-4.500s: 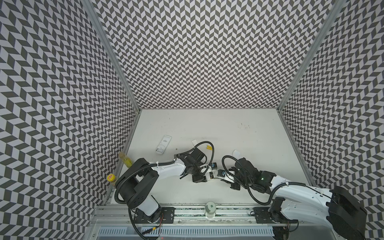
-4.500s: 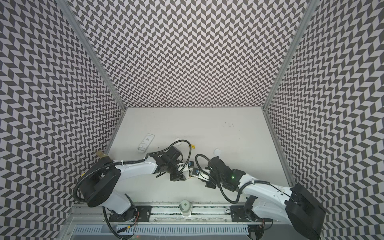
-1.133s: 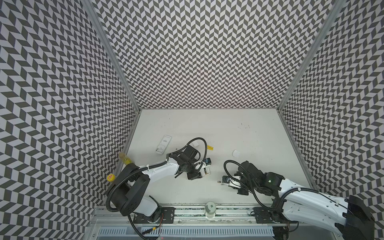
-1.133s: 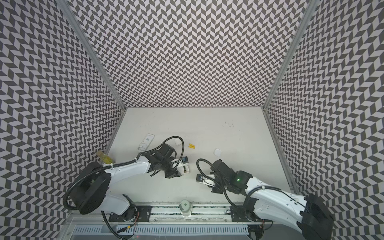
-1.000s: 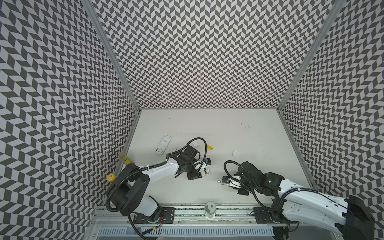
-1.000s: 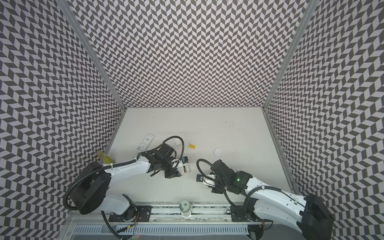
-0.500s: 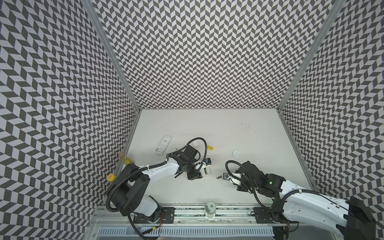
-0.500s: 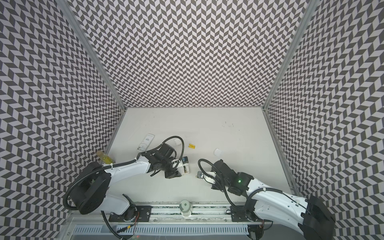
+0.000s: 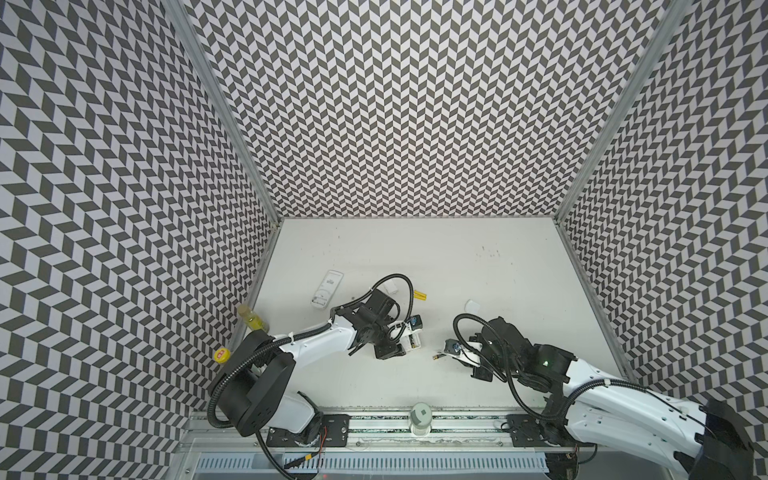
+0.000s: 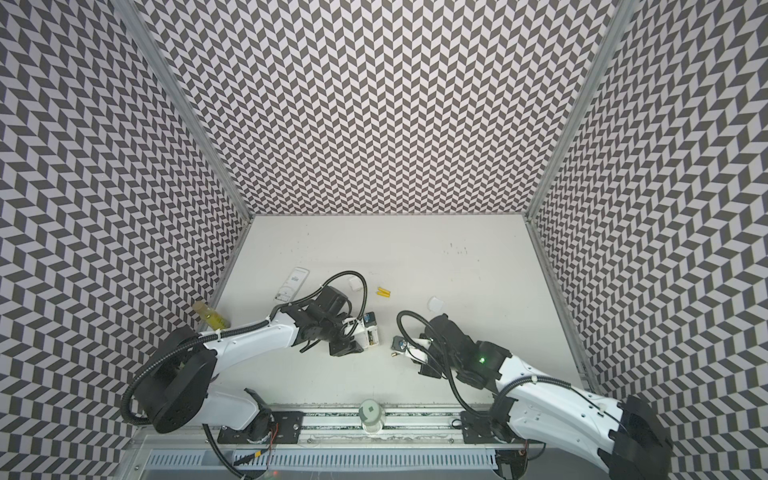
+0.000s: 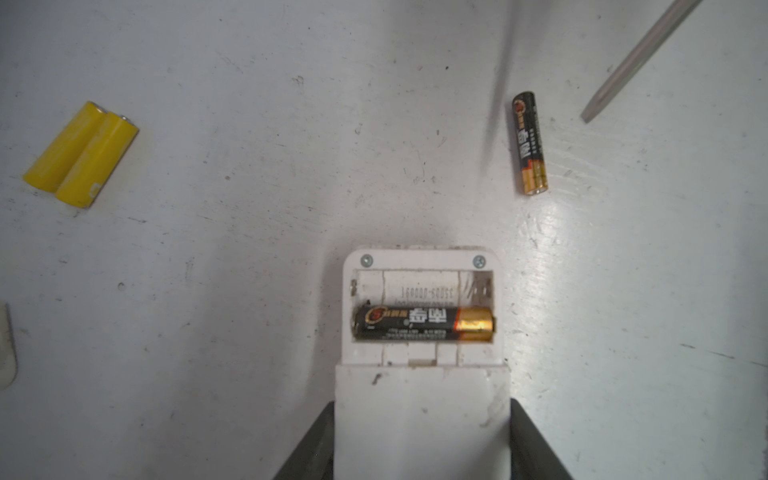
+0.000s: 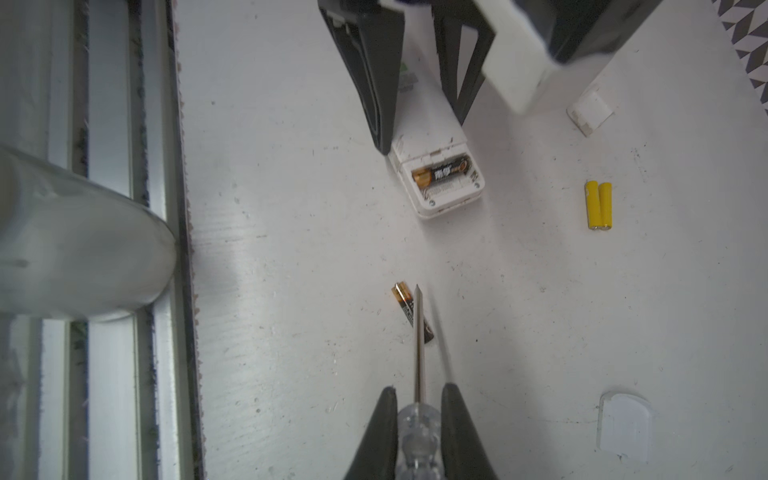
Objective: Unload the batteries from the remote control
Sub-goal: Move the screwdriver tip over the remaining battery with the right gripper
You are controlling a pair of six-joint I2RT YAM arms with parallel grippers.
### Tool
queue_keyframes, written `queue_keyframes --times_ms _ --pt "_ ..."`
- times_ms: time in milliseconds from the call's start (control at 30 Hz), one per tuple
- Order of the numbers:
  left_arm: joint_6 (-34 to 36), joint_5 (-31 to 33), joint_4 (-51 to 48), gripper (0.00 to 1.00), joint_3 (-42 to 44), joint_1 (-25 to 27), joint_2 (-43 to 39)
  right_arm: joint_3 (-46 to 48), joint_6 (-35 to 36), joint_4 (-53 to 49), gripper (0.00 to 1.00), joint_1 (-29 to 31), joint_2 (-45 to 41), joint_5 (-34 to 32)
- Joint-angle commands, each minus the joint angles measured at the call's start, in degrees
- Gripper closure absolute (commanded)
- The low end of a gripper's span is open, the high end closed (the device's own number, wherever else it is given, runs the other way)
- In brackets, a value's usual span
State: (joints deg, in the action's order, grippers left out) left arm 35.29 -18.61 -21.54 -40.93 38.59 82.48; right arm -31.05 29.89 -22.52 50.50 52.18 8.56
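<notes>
Black-and-gold, the last seated battery (image 11: 424,324) lies crosswise in the remote (image 9: 412,341) clamped by your left gripper (image 11: 422,404), just left, in both top views, of your right gripper (image 12: 419,388), which pinches the screwdriver (image 12: 418,353).

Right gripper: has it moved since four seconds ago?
Yes. The right gripper, jaws shut on the screwdriver, backed off rightward: earlier close up to the held remote, now clear of it.

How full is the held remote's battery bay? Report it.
Half full: in the remote, one black battery fills a slot; the slot beside it is bare, its spring contact showing.
</notes>
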Motion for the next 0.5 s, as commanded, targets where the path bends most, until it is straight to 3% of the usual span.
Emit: queue_keyframes --times_ms 0,100,467 --pt "1.21 -2.04 0.07 0.72 -0.56 -0.66 -1.85 -5.06 -7.56 2.05 1.00 -1.84 0.99 6.64" --pt "-0.40 -2.09 1.16 0.79 -1.41 -1.96 -2.36 -8.33 -13.07 1.74 1.00 -3.41 3.22 9.56" --pt "-1.05 -2.49 2.38 0.80 0.12 -4.17 -4.51 -18.85 -36.18 0.45 1.00 -9.33 19.09 19.98"
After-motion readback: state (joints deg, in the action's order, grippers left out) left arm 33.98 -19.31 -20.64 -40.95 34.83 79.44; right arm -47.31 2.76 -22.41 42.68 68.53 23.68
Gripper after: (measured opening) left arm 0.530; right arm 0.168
